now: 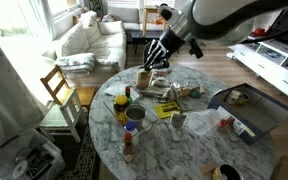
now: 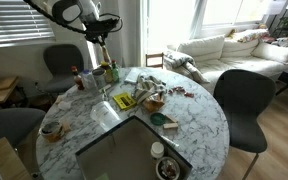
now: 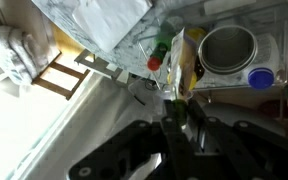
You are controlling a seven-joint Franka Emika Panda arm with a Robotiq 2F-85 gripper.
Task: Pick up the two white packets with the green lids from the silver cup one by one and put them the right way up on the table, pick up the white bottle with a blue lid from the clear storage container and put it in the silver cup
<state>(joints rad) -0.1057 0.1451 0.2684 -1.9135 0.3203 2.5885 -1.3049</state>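
Gripper (image 3: 177,105): nearly closed, clamped on 1 white packet (image 3: 182,62) with green lid.
Wrist view alone: silver cup (image 3: 227,48), open mouth just beside gripper.
Exterior views: packet small but visible in the grip.

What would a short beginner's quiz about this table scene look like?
1. True or false: the end effector, gripping a white packet, hangs above the marble-patterned table.
2. Multiple choice: the sofa is A black, B white, C red.
3. Short answer: what colour is the lid of the round tub?
Key: 1 true; 2 B; 3 blue.
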